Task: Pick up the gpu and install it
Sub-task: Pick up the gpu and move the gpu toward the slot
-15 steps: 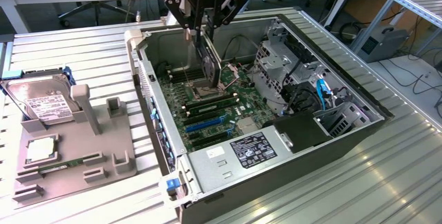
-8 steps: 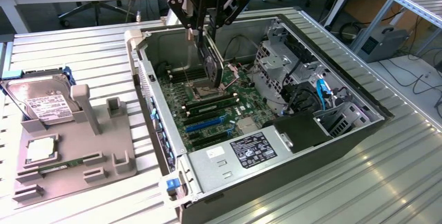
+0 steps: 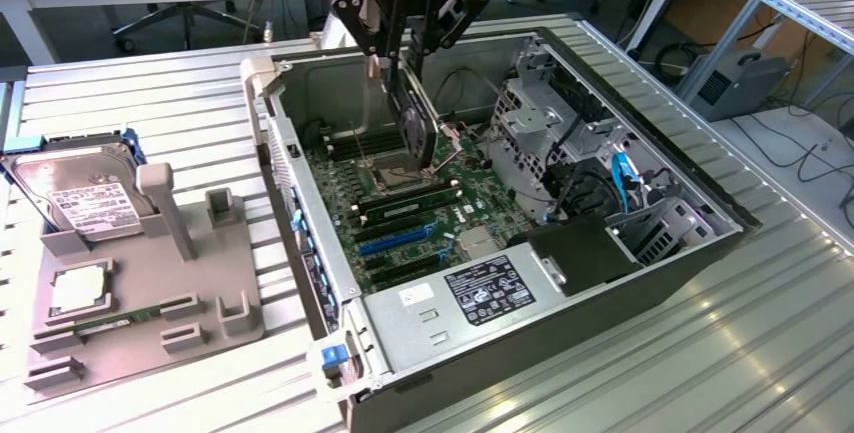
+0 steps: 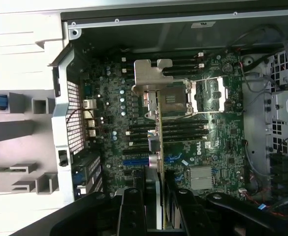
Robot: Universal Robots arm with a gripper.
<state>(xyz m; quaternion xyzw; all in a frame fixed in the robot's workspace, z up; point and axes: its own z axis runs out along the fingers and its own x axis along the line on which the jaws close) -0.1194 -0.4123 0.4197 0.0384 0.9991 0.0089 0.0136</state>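
- We take the open computer case (image 3: 641, 253) as our landmark. It lies on its side on the slatted metal table (image 3: 147, 103), open side up.
- The gripper (image 3: 407, 53) hangs over the case's open side, near the case's far wall in the exterior view.
- Its jaws are closed narrowly on the gpu (image 3: 416, 118), one finger on each flat face. The card hangs from them.
- In the wrist view the gripper (image 4: 156, 196) pinches the near end of the gpu (image 4: 159, 128), which we see edge-on.
- The gpu is held roughly level on its long edge, reaching from near the case's far wall toward the exterior camera, with its round fan facing the exterior view's left.
- Its silvery end bracket (image 4: 151, 76) is at the end toward the case's far wall, at about the height of the fingers.
- That end is over the processor socket (image 4: 178, 98) on the motherboard (image 3: 400, 218) in the case floor. We cannot tell whether it touches the board.
- The gpu is not yet seated in a slot. A blue expansion slot (image 4: 134, 161) lies on the board just beside the card in the wrist view.
- Outside the case, on the exterior view's left, a grey holder (image 3: 147, 283) rests on the table.
- A hard drive (image 3: 80, 193) leans at the holder's far end, well apart from the case.
- A green memory stick (image 3: 127, 318) lies in the holder, also outside the case.
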